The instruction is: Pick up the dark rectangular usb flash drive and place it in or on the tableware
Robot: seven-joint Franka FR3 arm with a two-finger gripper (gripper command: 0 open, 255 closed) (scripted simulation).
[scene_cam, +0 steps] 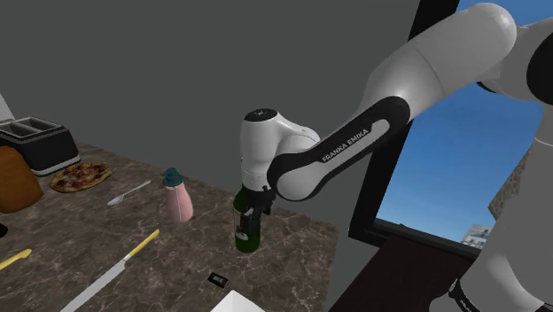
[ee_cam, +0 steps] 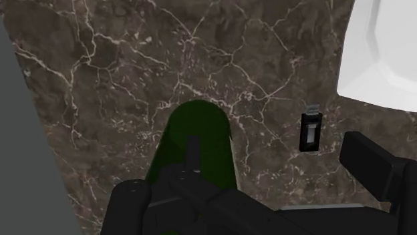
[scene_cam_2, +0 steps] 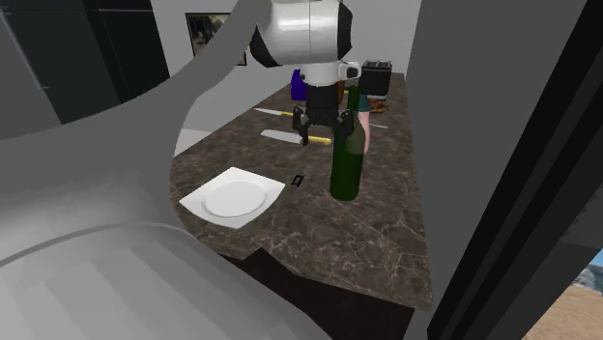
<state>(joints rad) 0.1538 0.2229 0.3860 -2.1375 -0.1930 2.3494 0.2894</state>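
The pincer [scene_cam_2: 318, 133] gapes empty, hiding part of the green bottle [ee_cam: 197, 130]. The USB flash drive [ee_cam: 309, 131] lies below, near one finger.

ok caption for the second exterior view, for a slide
Gripper hovers by the green bottle; dark usb drive lies on the counter between bottle and white plate

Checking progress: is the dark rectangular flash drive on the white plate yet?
Not yet: the flash drive lies on the brown marble counter, beside the white square plate.
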